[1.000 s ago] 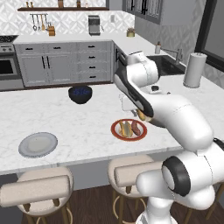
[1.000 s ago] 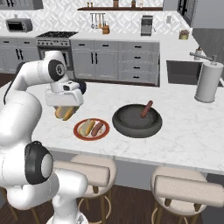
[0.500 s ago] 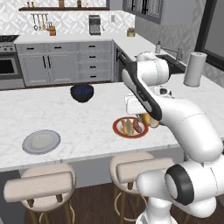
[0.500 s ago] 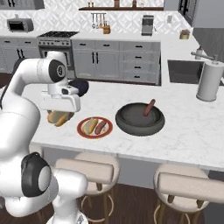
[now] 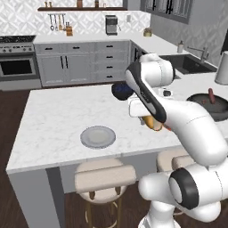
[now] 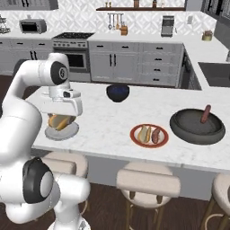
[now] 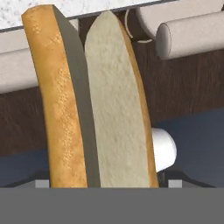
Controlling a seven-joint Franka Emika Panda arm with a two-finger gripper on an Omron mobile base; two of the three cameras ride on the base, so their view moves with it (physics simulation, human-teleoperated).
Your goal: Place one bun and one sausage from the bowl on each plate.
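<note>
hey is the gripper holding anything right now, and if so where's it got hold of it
Yes. The gripper holds a bun to the right of the grey plate, clamped across its two long sides. Exactly where along its length the fingers sit cannot be told.

Bare marble around grey plate (image 5: 97,136), small dark bowl (image 6: 117,92) well behind, stools below

even, bright rendered light with no glare; soft shadows sit under the counter (image 5: 53,147) overhang and stools (image 6: 148,182) at the bottom of both base frames. edges look straight (no distortion), while the close bun (image 7: 92,100) appears slightly soft.
</note>
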